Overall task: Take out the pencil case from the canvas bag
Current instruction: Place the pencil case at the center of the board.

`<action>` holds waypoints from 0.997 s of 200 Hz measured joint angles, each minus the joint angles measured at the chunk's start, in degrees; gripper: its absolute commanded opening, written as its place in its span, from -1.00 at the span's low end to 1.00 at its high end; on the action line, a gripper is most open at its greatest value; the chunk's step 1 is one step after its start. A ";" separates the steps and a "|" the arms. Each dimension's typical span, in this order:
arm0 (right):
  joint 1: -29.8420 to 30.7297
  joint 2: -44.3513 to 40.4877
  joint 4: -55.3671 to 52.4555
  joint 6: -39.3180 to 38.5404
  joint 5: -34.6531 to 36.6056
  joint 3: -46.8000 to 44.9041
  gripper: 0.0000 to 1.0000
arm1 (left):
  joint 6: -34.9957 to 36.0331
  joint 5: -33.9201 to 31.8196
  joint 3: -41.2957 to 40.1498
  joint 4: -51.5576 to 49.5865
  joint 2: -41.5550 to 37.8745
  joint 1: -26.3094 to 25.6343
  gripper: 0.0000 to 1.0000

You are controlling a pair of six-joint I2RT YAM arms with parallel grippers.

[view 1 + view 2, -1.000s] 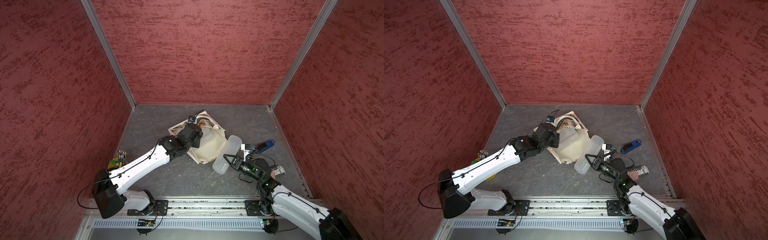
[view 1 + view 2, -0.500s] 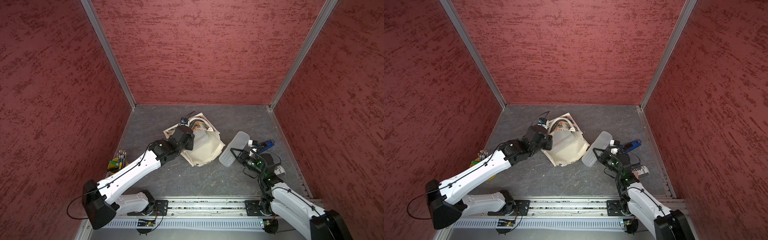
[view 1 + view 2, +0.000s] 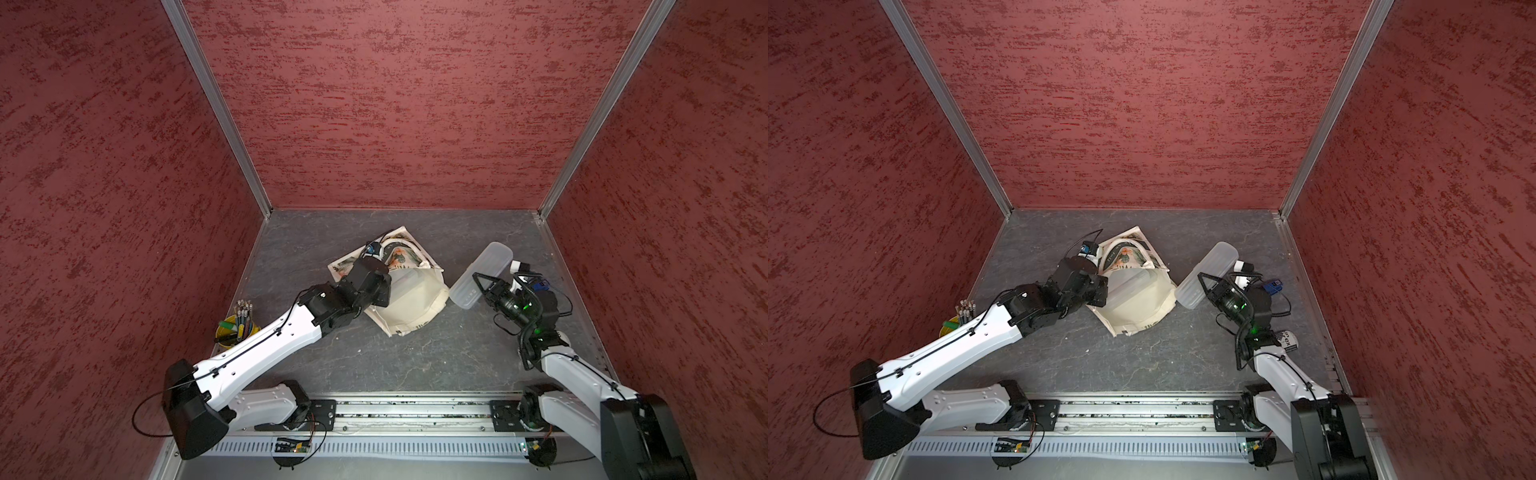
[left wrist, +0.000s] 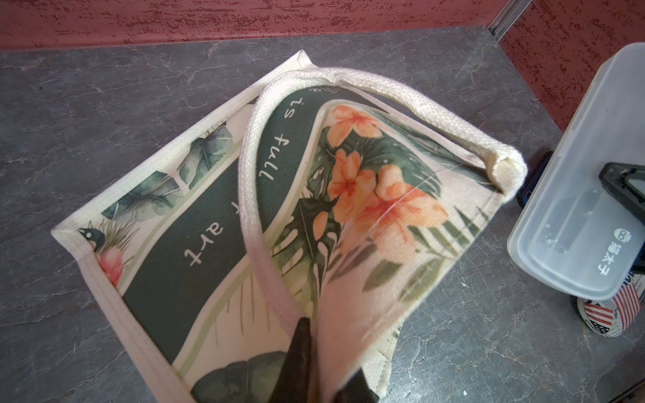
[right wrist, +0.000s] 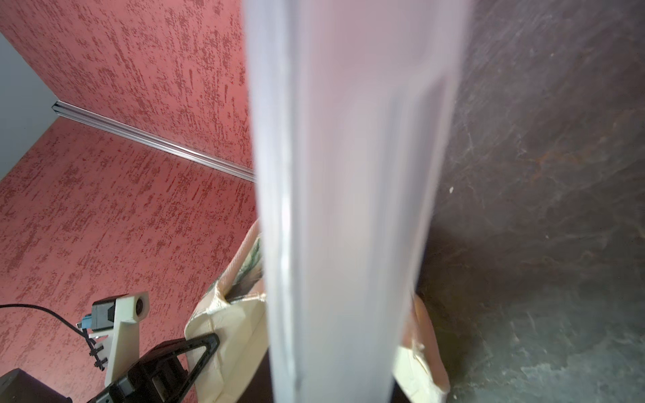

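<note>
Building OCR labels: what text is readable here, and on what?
"is full", "art": white script on the cream floral-print canvas bag; the words between are hidden by its white rope handle.
"猫太子": printed on the translucent plastic pencil case, beside a small logo.
Flag-striped roll: lettering cut off, unreadable.

The cream, flower-printed canvas bag (image 3: 411,307) is held up by its rim in the left gripper; the frosted translucent pencil case (image 3: 478,276) is hanging tilted outside it, at its 3 o'clock.
</note>
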 measured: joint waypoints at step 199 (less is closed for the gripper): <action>-6.27 29.66 5.25 0.66 4.48 19.61 -0.40 | 0.87 -0.13 -2.89 2.84 -3.19 -4.15 -1.00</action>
